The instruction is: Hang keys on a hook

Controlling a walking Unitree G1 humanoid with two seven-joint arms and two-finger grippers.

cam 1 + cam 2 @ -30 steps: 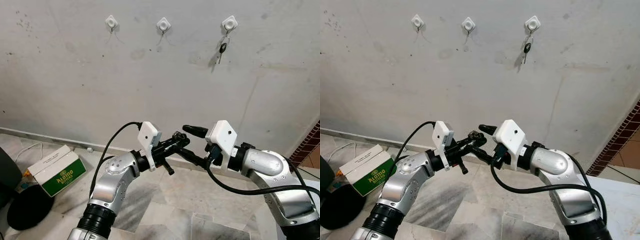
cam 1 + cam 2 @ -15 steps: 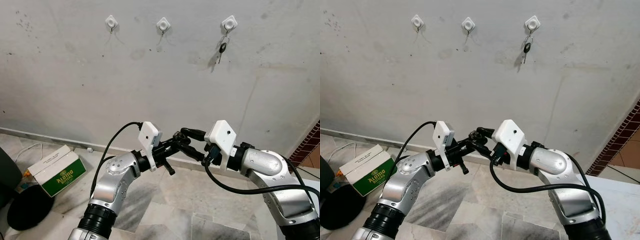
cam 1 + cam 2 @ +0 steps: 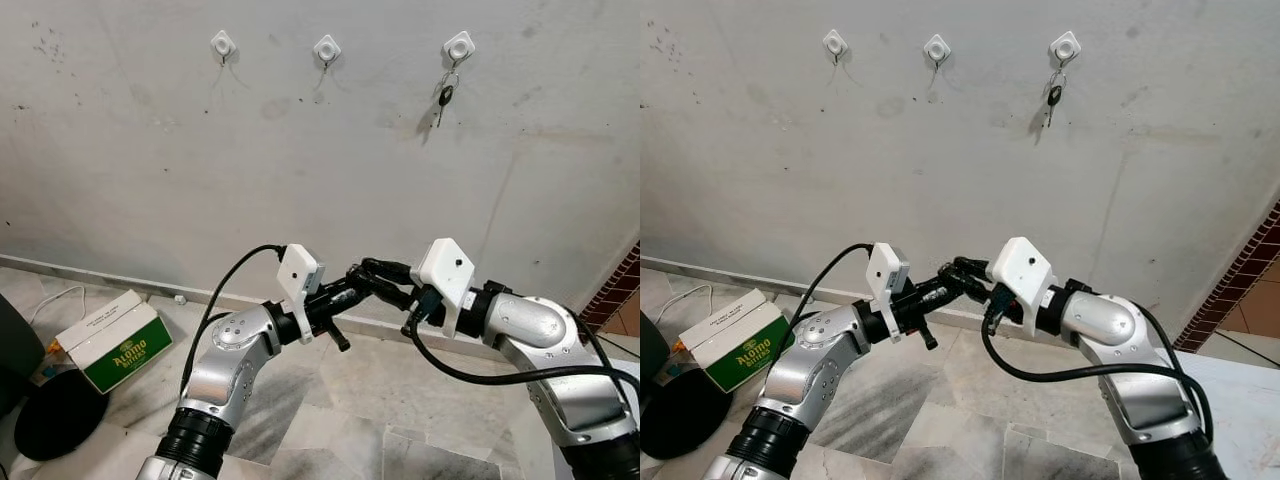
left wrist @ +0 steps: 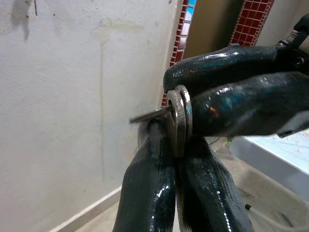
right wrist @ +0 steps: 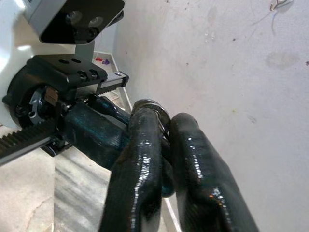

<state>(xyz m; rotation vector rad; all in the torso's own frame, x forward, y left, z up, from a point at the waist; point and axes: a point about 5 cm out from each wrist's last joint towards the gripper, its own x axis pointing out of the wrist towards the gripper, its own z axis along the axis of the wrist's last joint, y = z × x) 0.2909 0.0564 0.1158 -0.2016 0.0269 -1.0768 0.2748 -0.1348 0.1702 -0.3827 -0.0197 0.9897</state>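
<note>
Between the two raised arms, in front of the wall, the left pincer (image 3: 352,287) and the right pincer (image 3: 378,276) meet tip to tip. One metal key ring (image 4: 180,117) sits at the junction: the left wrist view shows it clamped on edge between the left pincer's two closed fingers (image 4: 149,193), with a thin blade of metal projecting from it to one side. The right pincer's two fingers (image 5: 140,159) are drawn narrow at the same ring, one finger against its face and the other past its rim.

On the wall (image 3: 150,150) above, three white hooks are mounted in one row: the left hook (image 3: 222,43) and the middle hook (image 3: 326,47) carry nothing, and the right hook (image 3: 458,46) carries one hanging key (image 3: 444,98) with a dark head.

On the floor (image 3: 400,400) at the robot's left stands one green-and-white carton (image 3: 112,340), beside one black round object (image 3: 58,412).
</note>
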